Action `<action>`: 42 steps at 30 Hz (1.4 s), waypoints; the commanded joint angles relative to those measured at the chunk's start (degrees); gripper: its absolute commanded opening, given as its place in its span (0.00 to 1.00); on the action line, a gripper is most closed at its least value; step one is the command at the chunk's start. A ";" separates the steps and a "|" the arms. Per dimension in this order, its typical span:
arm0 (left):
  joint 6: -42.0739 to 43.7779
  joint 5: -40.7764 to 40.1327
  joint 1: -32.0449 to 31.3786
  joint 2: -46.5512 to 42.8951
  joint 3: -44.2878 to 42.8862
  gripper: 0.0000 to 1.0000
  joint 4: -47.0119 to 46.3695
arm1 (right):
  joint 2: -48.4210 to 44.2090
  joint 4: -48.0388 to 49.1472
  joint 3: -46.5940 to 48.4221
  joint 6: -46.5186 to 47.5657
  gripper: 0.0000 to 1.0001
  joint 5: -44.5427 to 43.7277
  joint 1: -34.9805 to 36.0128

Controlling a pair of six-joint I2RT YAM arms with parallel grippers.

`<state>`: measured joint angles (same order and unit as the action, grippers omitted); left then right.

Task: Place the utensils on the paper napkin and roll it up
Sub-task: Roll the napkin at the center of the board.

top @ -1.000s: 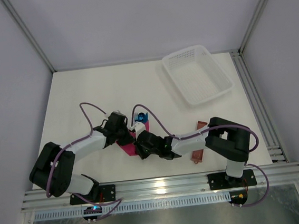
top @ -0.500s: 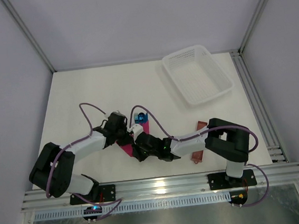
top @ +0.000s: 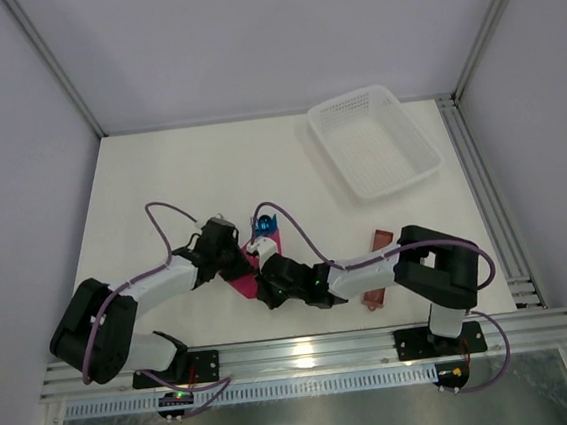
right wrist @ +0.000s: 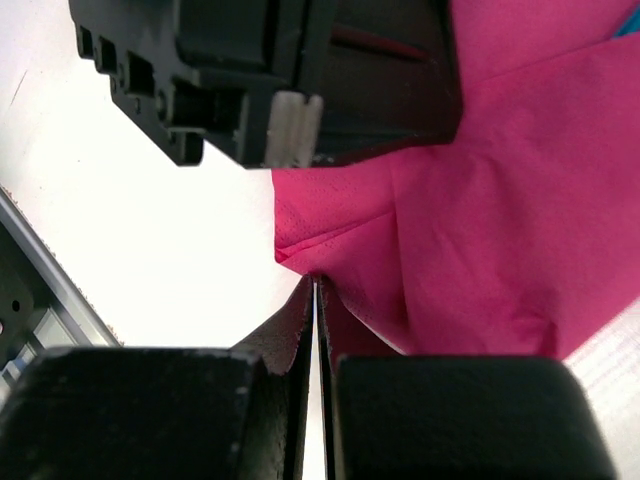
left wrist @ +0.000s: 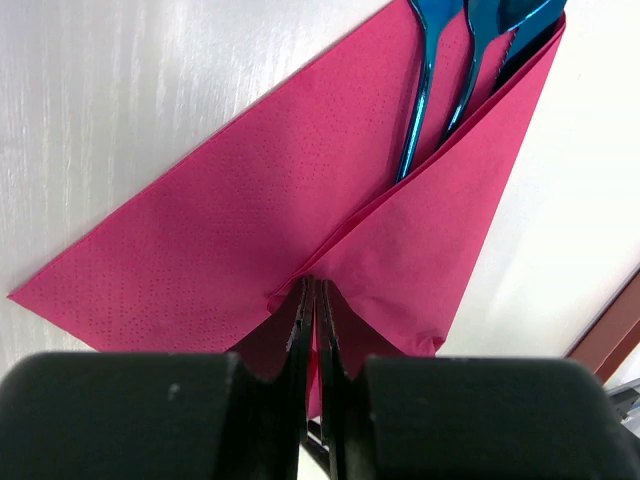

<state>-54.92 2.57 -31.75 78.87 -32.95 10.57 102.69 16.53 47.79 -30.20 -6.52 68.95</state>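
We see the paper napkin (left wrist: 230,240), a thin magenta-pink sheet with a fine dotted emboss, lying on the white counter (left wrist: 120,80) near its front middle. One flap is folded diagonally over the lower layer, giving it a long, pointed wedge shape. The utensils (left wrist: 428,90), slim glossy blue plastic pieces, lie side by side on the lower layer. Their narrow stems are tucked under the folded flap and their wider ends point away towards the napkin's far tip. At the near end the paper is raised in a small pleat, pinched in the left tool (left wrist: 312,285). The right tool (right wrist: 315,280) is closed on a creased, rumpled edge.
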 commanded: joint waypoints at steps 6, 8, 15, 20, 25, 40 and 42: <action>-0.98 -2.22 -0.42 -3.28 3.51 0.08 3.76 | -9.00 -6.69 0.81 -0.65 0.04 -6.56 -0.48; -0.89 -2.13 -0.42 -3.63 3.59 0.08 3.85 | -8.74 -8.27 1.51 -0.65 0.04 -8.67 -1.01; -0.81 -2.13 -0.51 -3.64 3.59 0.08 3.58 | -4.70 -9.77 5.82 0.31 0.04 -11.40 -2.15; -0.63 -2.22 -0.42 -3.90 3.33 0.08 3.93 | -1.01 -9.68 8.28 0.58 0.04 -11.67 -2.41; -0.28 -2.22 -0.42 -5.04 2.80 0.08 4.28 | 2.42 -9.33 8.46 -0.39 0.04 -10.26 -2.41; -0.63 -4.06 -0.42 -4.34 2.10 0.08 5.25 | 3.92 -18.12 13.47 -2.59 0.04 -13.60 -2.50; -0.63 -4.41 -0.42 -4.69 2.28 0.08 5.17 | 3.48 -18.55 14.78 -2.24 0.04 -14.04 -3.11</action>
<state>-55.53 0.67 -32.14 74.46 -30.63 13.58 106.50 1.04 59.66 -32.10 -17.72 66.54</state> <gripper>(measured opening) 0.081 0.039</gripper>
